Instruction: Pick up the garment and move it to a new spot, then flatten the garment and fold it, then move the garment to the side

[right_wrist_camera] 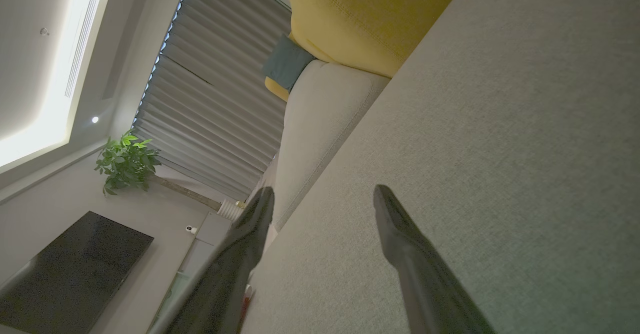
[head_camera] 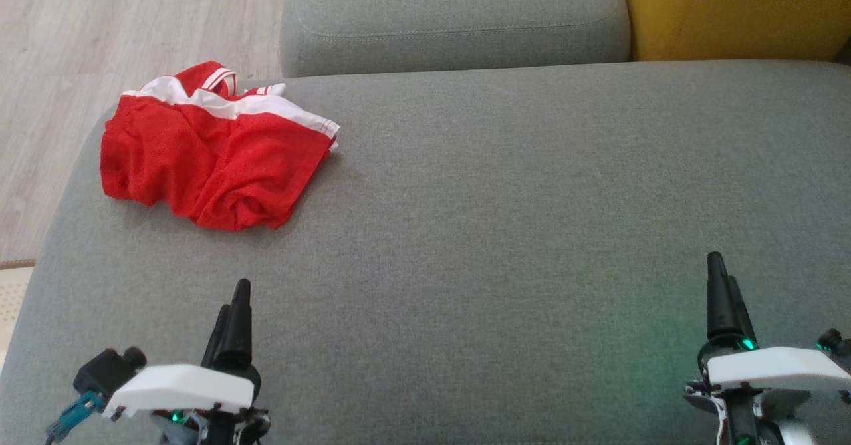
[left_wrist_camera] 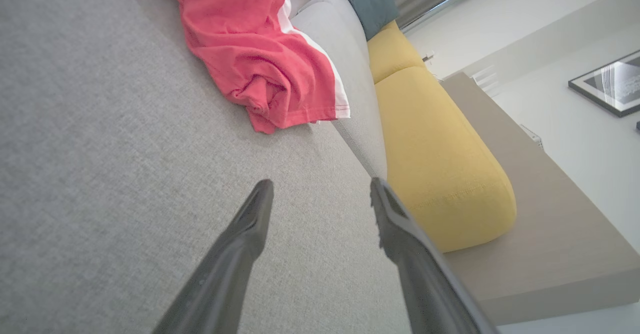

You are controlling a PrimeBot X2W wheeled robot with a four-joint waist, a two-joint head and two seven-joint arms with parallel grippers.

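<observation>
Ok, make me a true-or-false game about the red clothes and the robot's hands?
1. The red garment lies crumpled on the grey sofa seat. True.
2. The left gripper is holding the garment. False: it is open, empty and apart from it.
3. The garment is nearer the left gripper than the right gripper. True.
4. The cushion at the far right is purple. False: it is a yellow cushion.
5. The right gripper is shut. False: its fingers stand apart above the seat.
</observation>
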